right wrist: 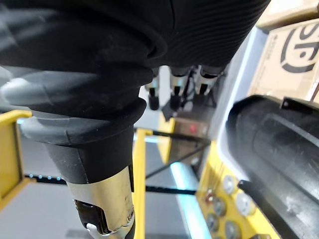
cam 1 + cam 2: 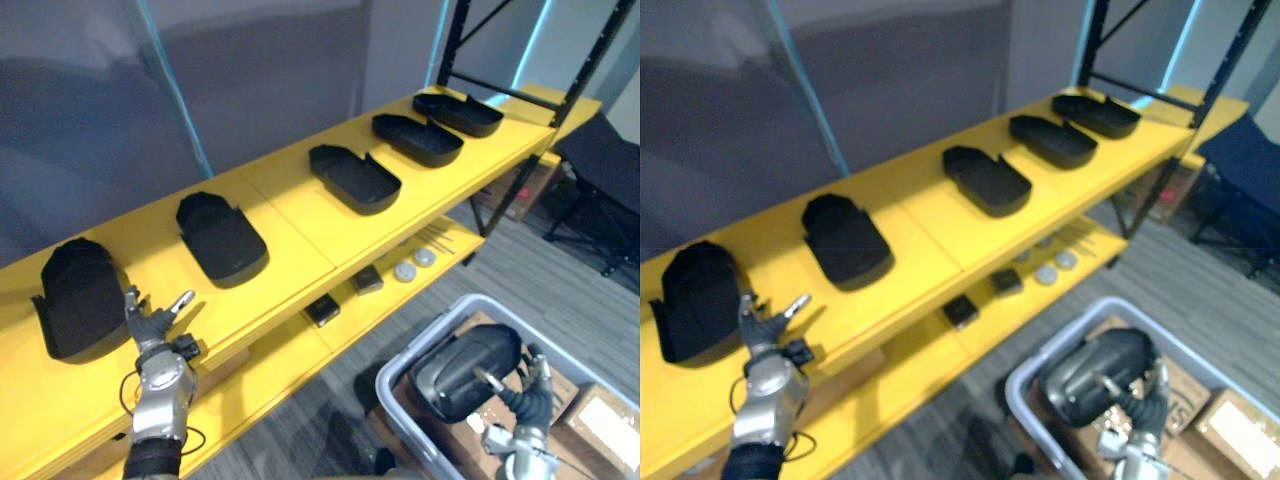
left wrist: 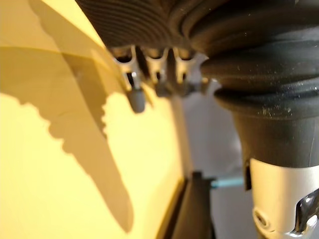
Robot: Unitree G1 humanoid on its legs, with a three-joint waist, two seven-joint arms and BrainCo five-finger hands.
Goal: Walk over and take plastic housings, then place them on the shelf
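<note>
Five black housings sit in a row on the yellow shelf [image 2: 300,215], running from 8 o'clock up to 1 o'clock. The leftmost housing [image 2: 80,295] is near the back edge. A sixth housing [image 2: 460,372], the one to take, lies dome-up in the grey bin [image 2: 420,338] at 5 o'clock on the floor, beside cardboard boxes [image 2: 600,420].

The right hand [image 2: 527,385] is at that housing's 3 o'clock. Its fingers are straight and its thumb hovers above the shell, not touching it yet. The left hand [image 2: 155,335] is at 7 o'clock with fingers splayed and nothing in it, just beside the leftmost housing.

Risks:
- The smooth domed shell could slip if it's lifted on a thumb contact alone.
- It could catch on the bin rim coming out.
- The left hand could nudge the leftmost housing out of place.
- The gaps between the shelf housings look tight for setting another down.
</note>
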